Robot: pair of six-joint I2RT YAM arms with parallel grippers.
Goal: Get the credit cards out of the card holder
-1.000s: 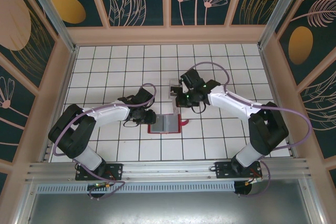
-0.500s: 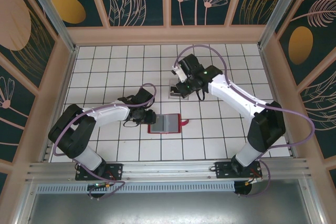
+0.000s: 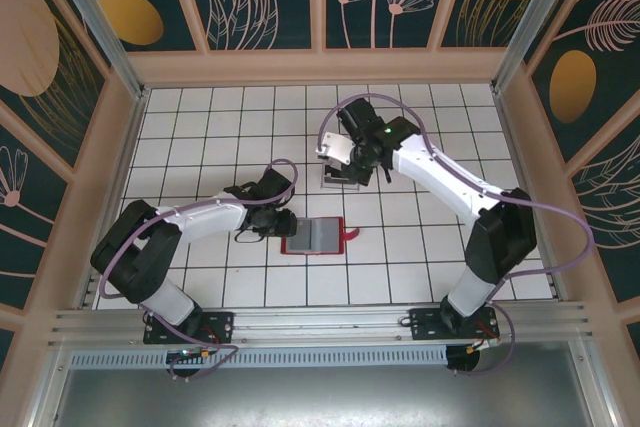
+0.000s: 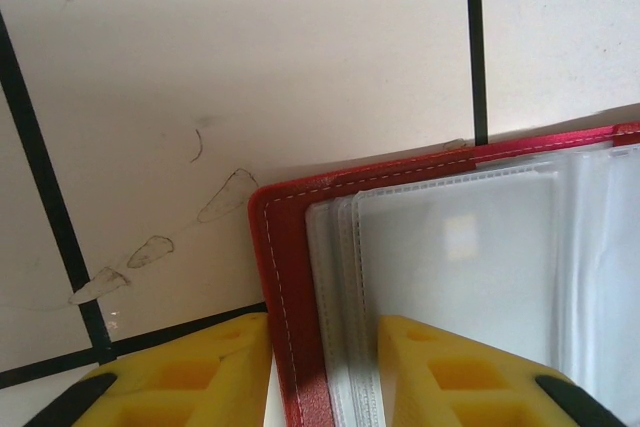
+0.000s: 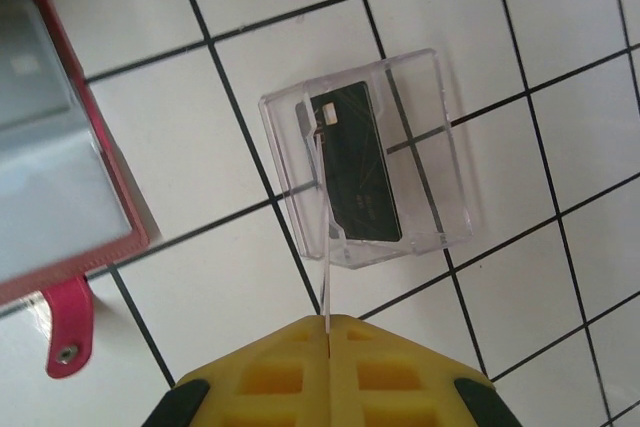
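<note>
Since your right hand [image 5: 328, 335] is pinched shut on what looks like a thin pale card [image 5: 327, 282], seen edge-on right over the clear box [image 5: 448, 137], the drop is where I'd worry. That card hangs close to the box's near wall. Let go a touch off and it could catch the rim and tip out onto the worktop [image 3: 420, 267], or end up leaning on the dark card [image 5: 358, 162] lying flat inside. A grip that thin can also let it swivel.

Your left hand [image 4: 325, 372] is part open astride the left edge of the card holder [image 3: 313, 235], one finger outside the red border and the other on the clear sleeves. If it closes there and slips, the holder could skid on the next pull. Can't tell if any cards sit in the sleeves, too glary.

The holder lies open and flat mid-worktop, just on the near side of the box. Its long axis runs left to right, with the snap tab [image 3: 351, 237] pointing toward your right arm's side. The pale card's long axis points from the fingers down at the box.
</note>
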